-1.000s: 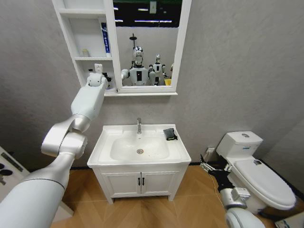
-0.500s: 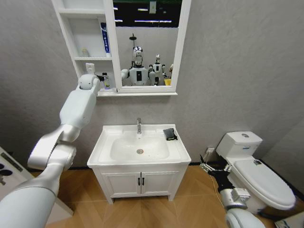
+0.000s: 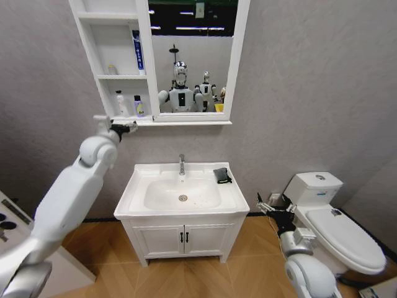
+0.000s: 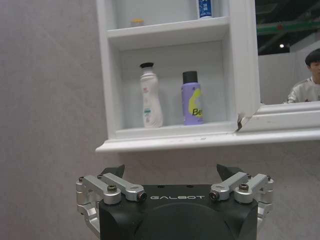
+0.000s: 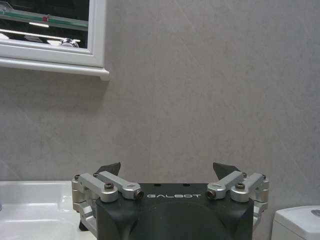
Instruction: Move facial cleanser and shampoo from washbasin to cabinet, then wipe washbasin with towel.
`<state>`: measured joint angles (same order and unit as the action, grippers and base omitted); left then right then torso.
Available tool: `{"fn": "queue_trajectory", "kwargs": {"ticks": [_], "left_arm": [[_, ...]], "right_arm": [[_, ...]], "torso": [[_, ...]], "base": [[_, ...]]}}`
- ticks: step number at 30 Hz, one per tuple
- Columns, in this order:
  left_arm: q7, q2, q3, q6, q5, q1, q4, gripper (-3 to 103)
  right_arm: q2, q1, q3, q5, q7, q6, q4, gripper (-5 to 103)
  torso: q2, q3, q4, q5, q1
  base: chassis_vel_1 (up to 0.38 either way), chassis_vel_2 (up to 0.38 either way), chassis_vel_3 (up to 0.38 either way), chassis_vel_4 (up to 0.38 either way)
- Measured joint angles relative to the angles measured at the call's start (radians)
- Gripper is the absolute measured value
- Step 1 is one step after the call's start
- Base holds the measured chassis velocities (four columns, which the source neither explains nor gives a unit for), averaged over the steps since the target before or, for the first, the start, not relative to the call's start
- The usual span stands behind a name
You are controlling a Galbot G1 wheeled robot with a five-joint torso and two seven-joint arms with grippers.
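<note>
Grey wall behind white cabinet (image 3: 111,59); lowest compartment holds white bottle (image 4: 150,95) and purple bottle (image 4: 192,98), upright, side by side, apart. Left gripper (image 3: 126,128) hovers just below shelf lip, fingers spread, empty. Right gripper (image 3: 271,210) low beside toilet (image 3: 335,223), fingers spread. Dark towel (image 3: 221,175) lies on washbasin (image 3: 139,186) rim, right of tap (image 3: 182,164).

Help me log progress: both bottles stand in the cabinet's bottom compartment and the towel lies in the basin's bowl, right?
Not quite. The towel lies on the washbasin rim, right of the tap, as the head view shows. Both bottles do stand in the cabinet bottom compartment.
</note>
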<state>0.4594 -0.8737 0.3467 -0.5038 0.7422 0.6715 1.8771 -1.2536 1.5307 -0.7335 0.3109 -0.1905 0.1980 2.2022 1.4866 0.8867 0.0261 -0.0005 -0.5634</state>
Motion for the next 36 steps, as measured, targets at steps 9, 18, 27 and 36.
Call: {"fn": "queue_trajectory", "kwargs": {"ticks": [9, 18, 27, 36], "left_arm": [[-0.104, -0.164, 0.22, 0.157, -0.203, 0.434, 0.11, 100], [-0.237, -0.281, 0.281, 0.251, -0.321, 0.649, 0.134, 100], [-0.332, -0.343, 0.319, 0.358, -0.395, 0.749, 0.152, 100], [-0.362, -0.353, 0.295, 0.382, -0.408, 0.736, 0.149, 100]], "right_arm": [[0.033, -0.015, 0.004, 0.089, -0.008, 0.069, 0.004, 100], [0.056, -0.038, 0.013, 0.161, -0.075, 0.145, 0.008, 100], [0.057, -0.026, 0.034, 0.119, -0.043, 0.185, 0.002, 100], [0.054, -0.001, 0.028, 0.103, -0.015, 0.165, 0.022, 100]], "torso": [[0.0, 0.0, 0.0, 0.0009, 0.0], [0.0, 0.0, 0.0005, 0.0005, 0.0], [0.0, 0.0, 0.0004, 0.0006, 0.0], [0.0, 0.0, 0.0004, 0.0005, 0.0]], "base": [[0.0, 0.0, 0.0, 0.0], [0.0, 0.0, 0.0, 0.0], [0.0, 0.0, 0.0, 0.0], [-0.004, 0.002, 0.006, -0.004]]}}
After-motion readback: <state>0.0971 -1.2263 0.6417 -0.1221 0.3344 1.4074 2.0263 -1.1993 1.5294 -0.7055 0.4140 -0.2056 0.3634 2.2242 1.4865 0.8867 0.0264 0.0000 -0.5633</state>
